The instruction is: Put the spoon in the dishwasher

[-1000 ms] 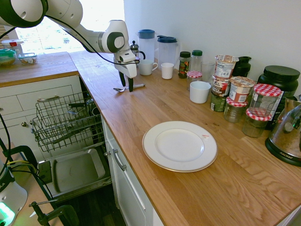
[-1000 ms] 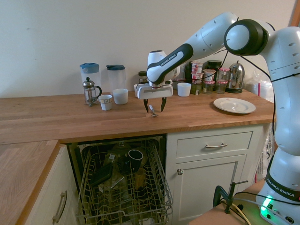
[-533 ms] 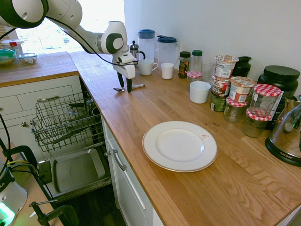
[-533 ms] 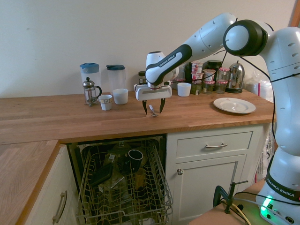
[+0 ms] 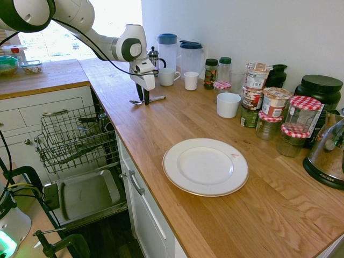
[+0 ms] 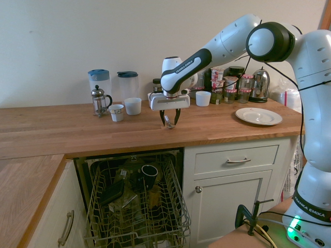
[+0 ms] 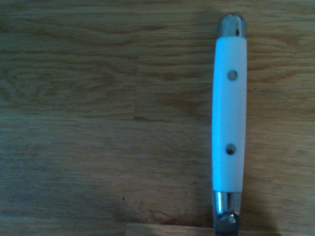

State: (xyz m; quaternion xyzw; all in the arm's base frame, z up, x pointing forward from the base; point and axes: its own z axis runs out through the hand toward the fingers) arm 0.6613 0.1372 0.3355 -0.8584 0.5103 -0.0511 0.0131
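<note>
- Wooden counter (image 6: 62, 126) was seen against a pale wall (image 6: 207, 31), with white drawers (image 6: 238, 160) fitted beneath.
- Clock directions were taken from the spoon (image 6: 169, 124), as framed by the second exterior view.
- The spoon was laid on the counter, near its front edge, above the dishwasher; its white handle (image 7: 229, 113) was fixed with two rivets and tipped with metal.
- The claw (image 6: 169, 124) was pointed down over the spoon and being closed, its fingers still parted with the spoon between them; whether it was touched could not be told.
- At seven o'clock, the dishwasher (image 6: 89, 227) was left open, its wire rack (image 6: 181, 227) drawn out and a dark mug (image 6: 150, 174) placed in it.
- At three o'clock, a white plate (image 6: 258, 117) was set flat.
- At two o'clock, a white cup (image 6: 202, 98), stacked jars (image 6: 229, 96) and a kettle (image 6: 259, 87) were lined up.
- At nine o'clock, two more cups (image 6: 133, 107) were stood side by side.
- Between nine and ten o'clock, a French press (image 6: 99, 103) was placed; two lidded jugs (image 6: 128, 88) were kept behind.
</note>
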